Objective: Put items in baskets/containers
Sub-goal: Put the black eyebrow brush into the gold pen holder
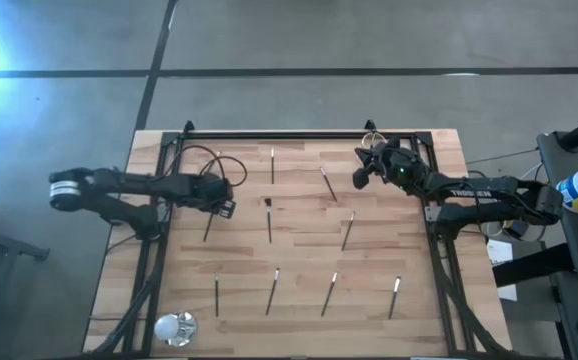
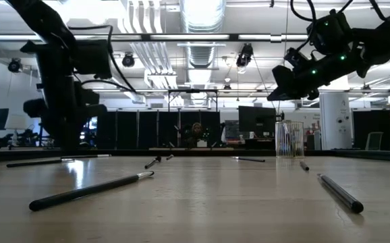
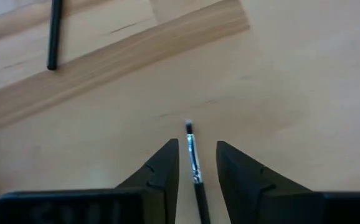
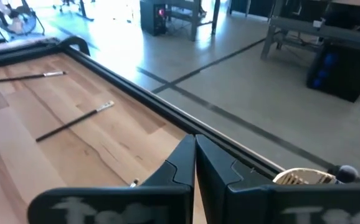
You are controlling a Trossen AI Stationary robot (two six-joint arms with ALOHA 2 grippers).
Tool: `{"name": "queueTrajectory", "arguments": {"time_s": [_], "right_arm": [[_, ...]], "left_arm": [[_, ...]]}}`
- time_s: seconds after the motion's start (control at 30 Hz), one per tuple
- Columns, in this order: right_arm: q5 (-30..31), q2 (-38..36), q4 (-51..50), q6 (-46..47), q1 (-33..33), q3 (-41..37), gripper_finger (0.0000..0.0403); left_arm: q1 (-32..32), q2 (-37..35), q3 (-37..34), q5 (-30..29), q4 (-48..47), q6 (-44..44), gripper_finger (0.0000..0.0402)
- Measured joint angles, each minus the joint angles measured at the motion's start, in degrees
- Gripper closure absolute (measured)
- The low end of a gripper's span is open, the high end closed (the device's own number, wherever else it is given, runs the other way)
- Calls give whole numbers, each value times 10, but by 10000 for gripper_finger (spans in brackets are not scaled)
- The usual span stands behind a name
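Your cup (image 2: 289, 139) looks empty at the far edge, right gripper (image 4: 195, 163) pressed together above it, left gripper (image 3: 197, 163) spread around a stick (image 3: 194, 163).

— What's my feed showing around the bench?

— I see a pale wooden table (image 1: 299, 260) on a grey concrete floor (image 1: 369, 40) crossed by dark seams (glare in 1 corner). From table height: a ceiling duct (image 2: 202, 20), strip lights (image 2: 181, 37), dark partitions (image 2: 148, 131), a monitor (image 2: 256, 121), a person (image 2: 196, 133) seated far back, and a white pillar (image 2: 330, 121).
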Motion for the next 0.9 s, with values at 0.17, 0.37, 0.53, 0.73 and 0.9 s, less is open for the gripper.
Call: {"name": "queueTrajectory", "arguments": {"time_s": [0.17,0.37,0.53,0.73,0.9], "right_arm": [[-1,0,1,-2,0,-2,394],[-1,0,1,-4,0,-2,394],[-1,0,1,-4,0,-2,394],[-1,0,1,-4,0,-2,394],[-1,0,1,-4,0,-1,394]], "left_arm": [[1,24,-14,-5,19,6,306],[5,37,-43,-12,63,10,328],[9,37,-60,-14,80,11,357],[9,36,-84,-17,100,11,396],[10,21,-73,-18,86,46,400]]}}
